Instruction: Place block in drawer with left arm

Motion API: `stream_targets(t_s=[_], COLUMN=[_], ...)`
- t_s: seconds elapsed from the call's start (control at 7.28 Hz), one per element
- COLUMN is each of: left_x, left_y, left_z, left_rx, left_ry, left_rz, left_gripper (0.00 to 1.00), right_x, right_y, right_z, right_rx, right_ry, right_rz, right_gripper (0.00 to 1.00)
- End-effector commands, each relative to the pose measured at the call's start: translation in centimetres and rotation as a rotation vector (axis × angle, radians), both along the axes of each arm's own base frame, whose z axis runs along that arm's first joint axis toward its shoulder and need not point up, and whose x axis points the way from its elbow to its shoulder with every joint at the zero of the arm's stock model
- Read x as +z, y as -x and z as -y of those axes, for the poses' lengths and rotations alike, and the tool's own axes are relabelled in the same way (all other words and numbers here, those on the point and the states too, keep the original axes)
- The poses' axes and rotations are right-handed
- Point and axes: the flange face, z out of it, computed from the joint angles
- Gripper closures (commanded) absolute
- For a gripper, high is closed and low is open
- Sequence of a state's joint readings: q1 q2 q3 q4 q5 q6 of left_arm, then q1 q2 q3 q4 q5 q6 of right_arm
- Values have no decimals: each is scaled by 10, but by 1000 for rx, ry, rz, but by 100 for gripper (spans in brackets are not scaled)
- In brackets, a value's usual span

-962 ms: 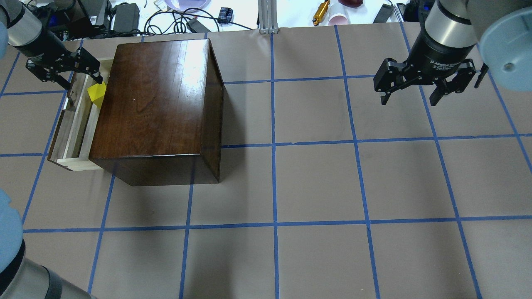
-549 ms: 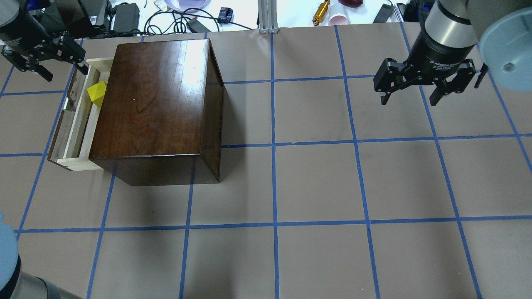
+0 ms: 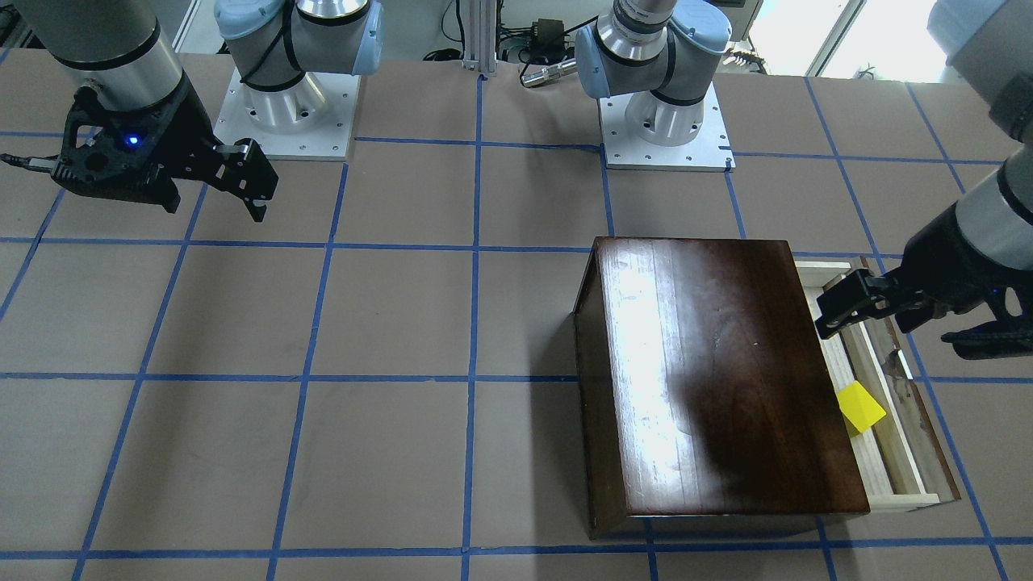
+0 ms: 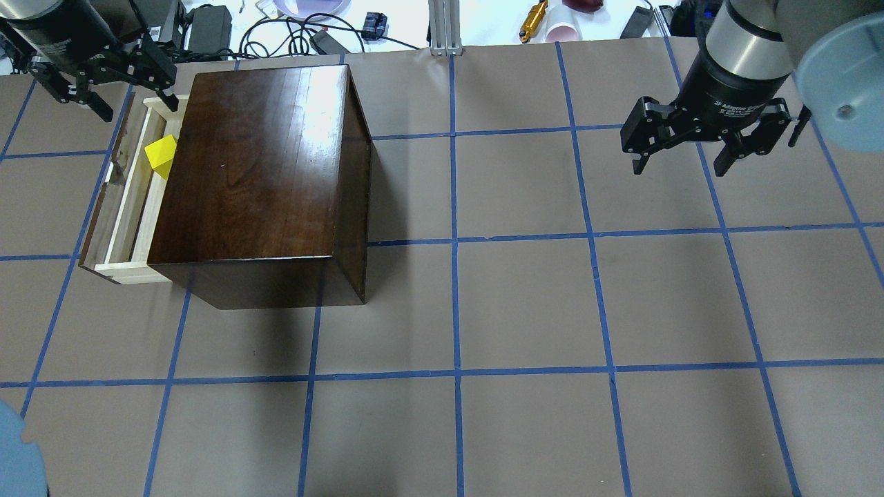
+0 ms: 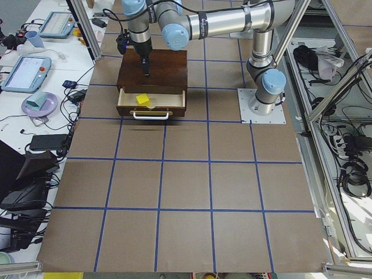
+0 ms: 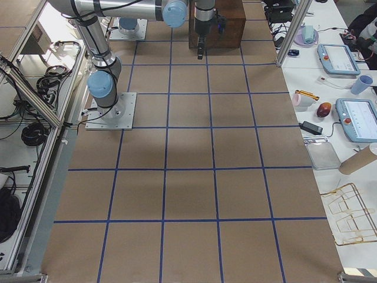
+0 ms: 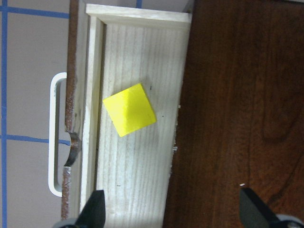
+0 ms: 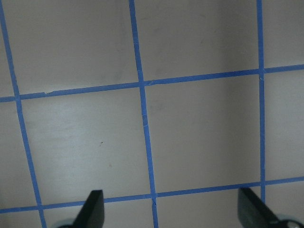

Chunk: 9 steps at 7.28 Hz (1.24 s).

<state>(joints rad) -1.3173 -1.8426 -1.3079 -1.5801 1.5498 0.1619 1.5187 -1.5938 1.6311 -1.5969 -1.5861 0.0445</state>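
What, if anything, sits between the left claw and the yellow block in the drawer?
Nothing visible. The small yellow square-faced block lies uncovered on the floor of the pale-wood drawer, pulled out of the dark-brown wooden box, and the open left claw hangs above the drawer.

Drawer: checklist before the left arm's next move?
1. Block inside drawer: ok, it lies flat on the drawer floor.
2. Left gripper released: ok, open and empty.
3. Left gripper free of wood: ok, it hangs above the drawer's end and the wooden box.
4. Block clears the box front if the drawer is pushed in: cannot tell.
5. Metal pull unobstructed: ok.
6. Right gripper out of the way: ok, open, far from the box.
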Motion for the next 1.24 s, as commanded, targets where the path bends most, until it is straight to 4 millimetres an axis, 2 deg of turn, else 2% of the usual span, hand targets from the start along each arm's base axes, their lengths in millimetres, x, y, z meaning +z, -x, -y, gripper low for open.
stream_targets(t_s=[0.0, 0.27, 0.41, 0.55, 0.82, 1.1], left_x=[-2, 4, 6, 10, 7, 20], left_y=[41, 112, 136, 143, 141, 140], left_z=[1, -10, -17, -26, -51, -70], left_rx=[-36, 13, -18, -36, -43, -43], left_ry=[0, 3, 4, 7, -12, -2], left_rz=[-6, 3, 10, 8, 28, 42], left_gripper=[0, 0, 0, 0, 0, 0], right_x=[0, -1, 0, 0, 0, 0], right_y=[0, 0, 1, 0, 0, 0], right_z=[0, 0, 0, 0, 0, 0], right_rx=[0, 0, -2, 0, 0, 0], right_ry=[0, -1, 1, 1, 0, 0], right_rz=[0, 0, 1, 2, 0, 0], right_gripper=[0, 0, 0, 0, 0, 0])
